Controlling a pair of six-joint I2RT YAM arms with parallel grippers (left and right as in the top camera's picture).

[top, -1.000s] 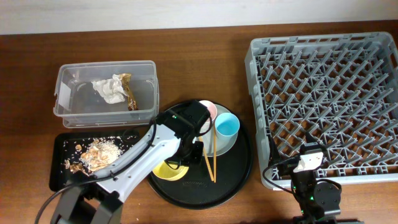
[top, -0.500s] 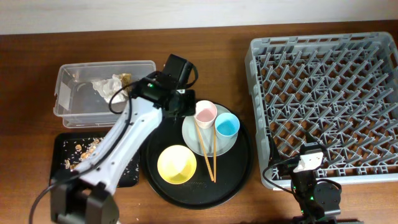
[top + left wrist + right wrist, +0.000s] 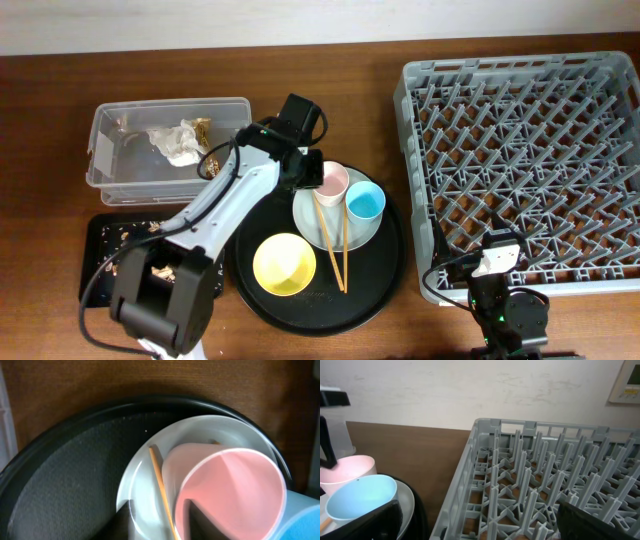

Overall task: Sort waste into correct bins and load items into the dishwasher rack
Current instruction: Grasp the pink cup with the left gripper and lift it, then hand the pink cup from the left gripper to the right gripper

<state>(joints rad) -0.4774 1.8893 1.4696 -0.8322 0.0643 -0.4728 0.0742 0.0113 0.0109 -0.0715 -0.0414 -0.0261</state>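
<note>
Since half a second ago, the left end effector (image 3: 306, 174) has shifted right and nearer, from beside the clear tub (image 3: 95, 152) to the left flank of the pink cup (image 3: 331, 181); we record no other item displaced. The left wrist view shows its two dark fingertips apart, with the cup's left wall between them. The pink cup stands upright on the plate (image 3: 310, 216), touching the blue cup (image 3: 365, 202) to its right. The chopsticks (image 3: 336, 248) lie across the plate onto the round black tray (image 3: 385, 272), and the yellow bowl (image 3: 283, 264) sits near-left on it. The paper wad (image 3: 175, 142) lies in the tub. The right end effector (image 3: 497, 258) rests at the dishwasher rack's (image 3: 410, 150) near edge, fingers apart.
</note>
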